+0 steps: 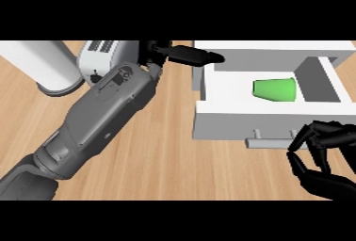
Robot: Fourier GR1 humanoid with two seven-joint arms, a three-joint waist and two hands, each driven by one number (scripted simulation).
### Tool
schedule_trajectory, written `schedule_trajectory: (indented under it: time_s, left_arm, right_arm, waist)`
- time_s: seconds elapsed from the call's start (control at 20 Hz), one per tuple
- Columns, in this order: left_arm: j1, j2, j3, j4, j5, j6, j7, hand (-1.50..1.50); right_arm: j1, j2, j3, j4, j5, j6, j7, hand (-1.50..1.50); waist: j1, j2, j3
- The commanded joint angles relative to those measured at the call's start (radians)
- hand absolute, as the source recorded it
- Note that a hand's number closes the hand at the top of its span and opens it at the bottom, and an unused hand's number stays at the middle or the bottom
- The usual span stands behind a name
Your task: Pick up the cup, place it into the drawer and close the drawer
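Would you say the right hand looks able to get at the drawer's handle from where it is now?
Probably yes. The right hand sits just right of the grey handle on the open drawer's front, fingers curled toward it, and nothing lies between them. The green cup already lies inside the drawer.

Boxy grey forearm [97, 117], glossy black robot hand [327, 160] with slim segmented fingers.

You get bright, even light across the worktop [160, 155], with no glare. Soft shadow sits inside the drawer [230, 89]; edges stay crisp and undistorted.
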Motion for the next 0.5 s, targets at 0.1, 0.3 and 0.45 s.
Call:
schedule_trajectory:
  time_s: [0.1, 0.3, 0.45]
  left_arm:
    - [0.167, 0.123, 0.021, -0.254, -0.002, 0.008, 0.079, -1.5]
    - [0.27, 0.199, 0.057, -0.321, 0.008, -0.058, 0.088, -1.5]
    - [0.301, 0.229, 0.074, -0.384, 0.018, -0.069, 0.088, -1.5]
  right_arm:
    - [-0.047, 0.033, 0.059, 0.089, 0.195, -0.089, -0.039, 1.5]
    - [-0.062, 0.056, 0.165, 0.176, 0.353, -0.143, -0.099, 1.5]
    - [-0.155, 0.031, 0.239, 0.268, 0.502, -0.169, -0.07, 1.5]
  waist:
    - [0.019, -0.003, 0.0]
    - [0.013, 0.002, 0.001]
    - [0.029, 0.004, 0.0]
